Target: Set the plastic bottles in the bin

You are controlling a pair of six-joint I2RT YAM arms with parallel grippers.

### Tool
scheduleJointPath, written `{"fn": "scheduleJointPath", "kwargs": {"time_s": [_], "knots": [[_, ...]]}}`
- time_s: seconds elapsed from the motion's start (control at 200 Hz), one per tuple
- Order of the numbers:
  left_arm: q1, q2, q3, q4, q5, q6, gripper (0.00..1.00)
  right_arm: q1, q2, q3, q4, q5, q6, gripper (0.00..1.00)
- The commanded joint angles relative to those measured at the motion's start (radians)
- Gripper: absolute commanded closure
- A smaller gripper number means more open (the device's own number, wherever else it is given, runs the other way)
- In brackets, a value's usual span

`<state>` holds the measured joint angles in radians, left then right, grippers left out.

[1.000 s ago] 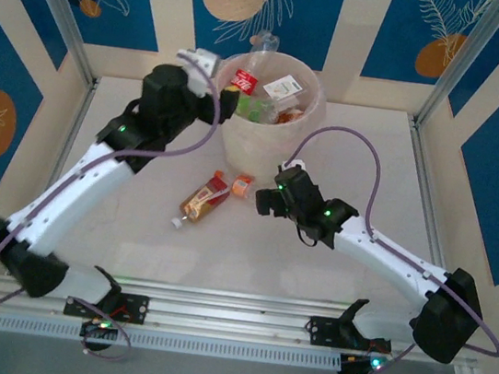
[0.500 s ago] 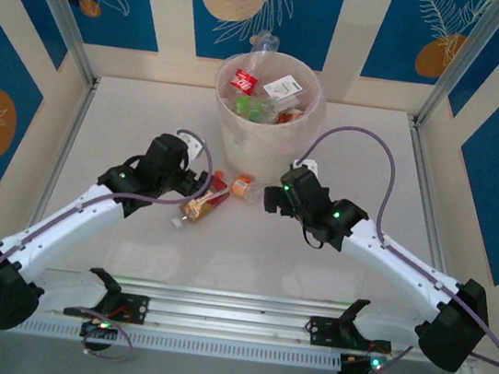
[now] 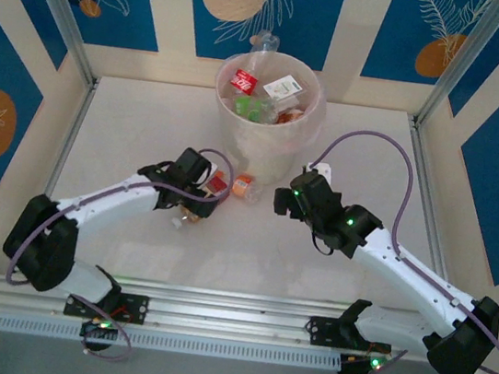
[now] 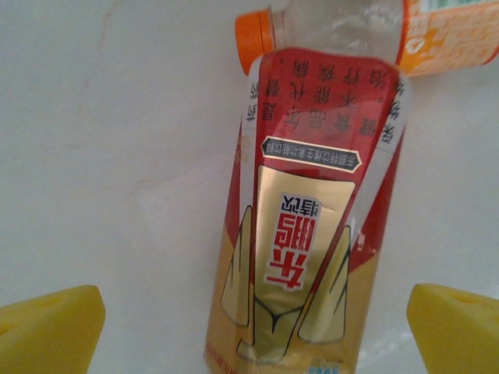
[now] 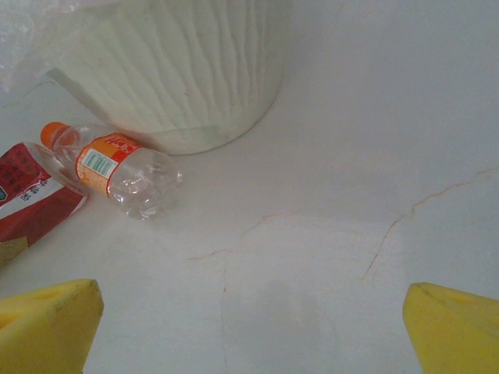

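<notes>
A plastic bottle with a red and gold label lies flat on the table, its white cap toward the arms. My left gripper hovers over it, open, a yellow fingertip wide on each side and not touching it. A small orange-labelled bottle lies just beyond, by the foot of the bin. Several bottles lie inside the bin. My right gripper is open over bare table, right of the small bottle.
The cream bin stands at the back centre, with a clear liner hanging over its rim. Metal frame posts and patterned walls close off the sides and back. A rail runs along the near edge.
My left arm swung from the bin's rim down to the table and now sits over the red and gold bottle, jaws wider. The right arm shifted slightly right.
</notes>
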<state>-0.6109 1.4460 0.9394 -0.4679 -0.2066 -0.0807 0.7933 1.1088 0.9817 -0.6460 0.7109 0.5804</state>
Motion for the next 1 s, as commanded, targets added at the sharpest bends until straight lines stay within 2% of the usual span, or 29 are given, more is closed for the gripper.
{"fn": "scheduleJointPath", "kwargs": {"time_s": [0.0, 0.475, 0.555, 0.76, 0.88, 0.995], "knots": [[0.003, 0.039, 0.003, 0.045, -0.007, -0.026, 0.01, 0.009, -0.017, 0.030, -0.018, 0.030, 0.025, 0.01], [0.033, 0.185, 0.009, 0.084, -0.013, -0.087, 0.02, 0.009, -0.015, 0.029, -0.023, 0.043, 0.032, 0.01], [0.043, 0.196, 0.010, 0.084, -0.023, -0.105, 0.09, 0.008, -0.015, 0.031, -0.026, 0.047, 0.032, 0.01], [0.064, 0.181, 0.003, 0.071, -0.054, -0.133, 0.38, 0.009, -0.020, 0.037, -0.042, 0.064, 0.036, 0.01], [0.065, 0.135, 0.008, 0.046, -0.092, -0.132, 0.48, 0.009, -0.029, 0.041, -0.054, 0.083, 0.043, 0.01], [0.065, 0.076, 0.019, 0.002, -0.140, -0.125, 0.49, 0.007, -0.042, 0.050, -0.072, 0.104, 0.052, 0.01]]}}
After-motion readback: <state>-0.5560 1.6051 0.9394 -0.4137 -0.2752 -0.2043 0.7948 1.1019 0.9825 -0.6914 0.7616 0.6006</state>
